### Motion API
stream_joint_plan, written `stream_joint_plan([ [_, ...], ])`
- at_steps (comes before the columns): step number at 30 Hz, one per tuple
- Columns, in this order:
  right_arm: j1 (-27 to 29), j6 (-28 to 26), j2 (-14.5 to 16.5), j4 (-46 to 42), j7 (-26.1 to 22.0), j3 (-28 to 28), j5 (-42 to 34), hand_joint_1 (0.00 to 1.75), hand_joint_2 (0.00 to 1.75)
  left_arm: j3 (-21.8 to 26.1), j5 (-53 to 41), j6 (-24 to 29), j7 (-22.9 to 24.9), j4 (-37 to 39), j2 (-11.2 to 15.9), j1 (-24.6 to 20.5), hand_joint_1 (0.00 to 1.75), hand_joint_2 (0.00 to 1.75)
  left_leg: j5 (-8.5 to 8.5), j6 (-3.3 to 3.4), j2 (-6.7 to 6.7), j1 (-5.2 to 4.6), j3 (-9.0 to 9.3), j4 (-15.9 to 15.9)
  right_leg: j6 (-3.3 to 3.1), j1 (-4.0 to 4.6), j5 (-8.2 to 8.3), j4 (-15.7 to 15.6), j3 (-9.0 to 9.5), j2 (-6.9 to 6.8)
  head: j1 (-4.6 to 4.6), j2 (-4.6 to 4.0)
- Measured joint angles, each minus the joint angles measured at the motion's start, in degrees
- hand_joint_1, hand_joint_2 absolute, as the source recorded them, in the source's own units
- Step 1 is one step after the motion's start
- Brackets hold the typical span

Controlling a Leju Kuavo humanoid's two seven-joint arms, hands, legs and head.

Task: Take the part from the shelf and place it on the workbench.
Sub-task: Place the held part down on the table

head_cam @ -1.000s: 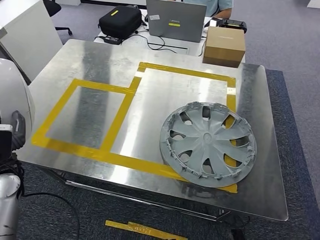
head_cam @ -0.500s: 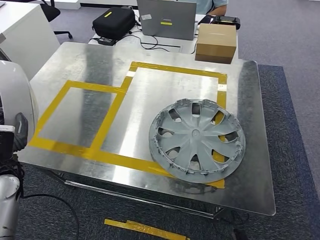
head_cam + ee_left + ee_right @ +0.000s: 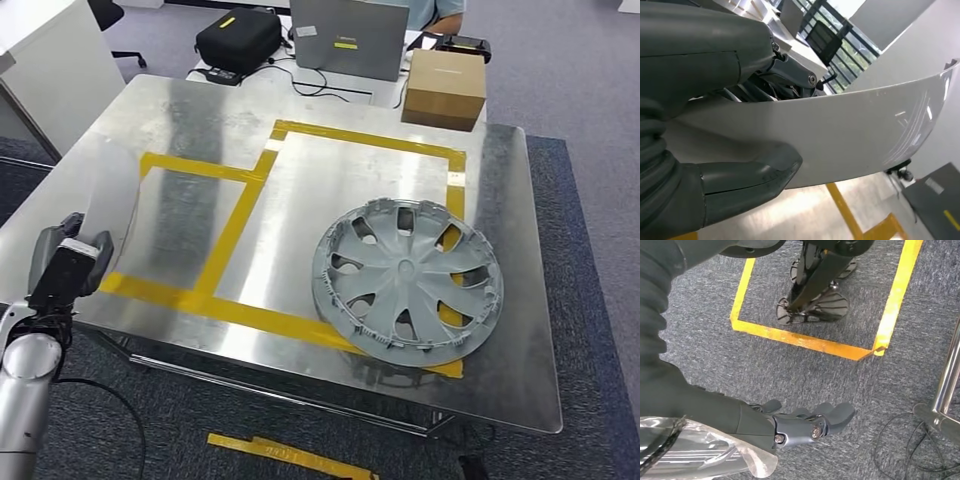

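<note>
**White part held at the tabletop's near-left edge: place it flat**

Your left hand (image 3: 704,60) grips the white curved part (image 3: 866,135), thumb (image 3: 749,180) on one face and the darker fingers on the other. The part sits over the near-left corner of the steel tabletop (image 3: 513,300). Carry it well inside the yellow-taped square (image 3: 196,170) on the left, away from the grey wheel cover (image 3: 407,280). Lower it until its curve rests on the metal, and let go only then, because it looks likely to rock. Your right hand (image 3: 810,425) hangs empty over the carpet with its fingers straight.
</note>
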Motion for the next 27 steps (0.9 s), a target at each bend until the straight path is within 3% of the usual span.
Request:
stream_joint_plan([
  [2,-0.3,0.1,0.0,0.0,0.0,0.0,0.2,0.0,1.75,-1.0,-1.5,-1.0,0.5,2.4,0.0,-1.6,1.75,1.75,-0.4,-0.56,-0.04,0.0,-0.17,0.6,0.12,-0.21,3.87,-7.7,3.47,-0.08,0.02,0.0],
  [4,-0.6,0.2,0.0,0.0,0.1,0.0,0.4,0.0,1.75,-2.0,-2.7,-1.7,0.8,5.0,0.0,-3.5,1.75,1.75,-0.67,-1.19,-0.13,-0.16,-0.76,1.5,-0.35,-0.2,4.72,-11.8,5.44,-0.03,-0.02,0.0],
  [8,-0.6,0.6,0.0,0.0,0.3,0.0,0.8,0.0,1.75,-3.8,-5.3,-2.7,0.7,9.2,0.0,-5.7,1.75,1.75,-1.56,-2.1,-0.2,-0.17,-1.67,3.0,-1.65,-0.36,4.5,-12.0,5.55,0.24,-0.11,0.0],
  [10,-0.7,0.7,0.0,0.0,0.3,0.0,1.0,0.0,1.75,-4.6,-6.2,-3.0,0.4,10.5,0.0,-6.5,1.75,1.75,-4.41,-2.59,-0.22,-0.05,-3.78,7.9,-2.23,-0.43,4.56,-12.1,5.63,0.22,-0.21,0.0],
  [12,-0.8,0.8,0.0,0.0,0.3,0.0,1.1,0.0,1.75,-5.3,-6.8,-3.1,0.2,11.7,-0.1,-7.1,1.75,1.75,-7.52,-2.8,-0.22,0.02,-7.28,15.6,-2.53,-0.29,4.5,-12.1,5.65,0.24,-0.25,0.0],
  [13,-0.8,0.9,0.0,0.0,0.3,0.0,1.1,0.0,1.75,-5.6,-6.9,-3.2,0.1,12.3,-0.2,-7.1,1.75,1.75,-8.03,-2.75,-0.22,0.02,-8.5,18.1,-2.58,-0.21,4.47,-12.1,5.68,0.28,-0.25,0.0],
  [14,-0.8,0.9,0.0,0.0,0.3,0.0,1.1,0.0,1.75,-5.9,-7.0,-3.2,0.1,12.7,-0.3,-7.2,1.75,1.75,-7.42,-2.59,-0.22,0.01,-8.8,18.5,-2.61,-0.12,4.45,-12.1,5.72,0.33,-0.25,0.0],
  [15,-0.8,0.9,0.0,0.0,0.3,0.0,1.1,0.0,1.75,-6.1,-7.0,-3.3,0.1,13.0,-0.4,-7.2,1.75,1.75,-5.82,-2.32,-0.22,-0.03,-8.12,16.7,-2.62,-0.02,4.44,-12.1,5.8,0.39,-0.25,0.0],
  [18,-0.9,0.9,0.0,0.0,0.3,0.0,1.2,0.0,1.75,-6.5,-7.0,-3.3,0.0,13.5,-0.5,-7.8,1.75,1.75,-0.43,-0.96,-0.25,-0.43,-3.5,6.2,-2.56,0.31,4.38,-12.1,5.9,0.51,-0.22,0.0],
  [19,-1.0,0.9,0.1,0.0,0.3,0.0,1.2,0.0,1.75,-6.7,-7.0,-3.3,0.0,13.6,-0.5,-8.0,1.75,1.75,0.1,-0.61,-0.26,-0.59,-2.62,4.1,-2.41,0.38,4.4,-12.1,5.76,0.5,-0.21,0.0],
  [23,-1.0,0.9,0.0,0.0,0.3,0.0,1.3,0.0,1.75,-7.0,-7.0,-3.3,0.0,13.9,-0.7,-8.4,1.75,1.75,-0.05,-0.14,-0.18,-0.41,-2.15,2.0,-1.31,0.48,4.02,-11.7,4.89,0.29,-0.14,0.0],
  [25,-1.0,0.9,0.0,0.0,0.3,0.0,1.3,0.0,1.75,-7.1,-7.0,-3.3,0.0,14.0,-0.8,-8.5,1.75,1.75,0.24,0.08,-0.08,-0.1,-1.92,1.4,-0.78,0.38,1.45,-7.5,2.85,0.27,-0.02,0.0],
  [27,-1.0,0.9,0.0,0.0,0.3,0.0,1.3,0.0,1.75,-7.1,-7.0,-3.3,0.0,14.3,-0.9,-8.6,1.75,1.75,0.27,0.21,-0.07,-0.18,-1.97,1.4,-0.38,0.18,-1.92,0.1,-0.68,0.25,0.07,0.0],
])
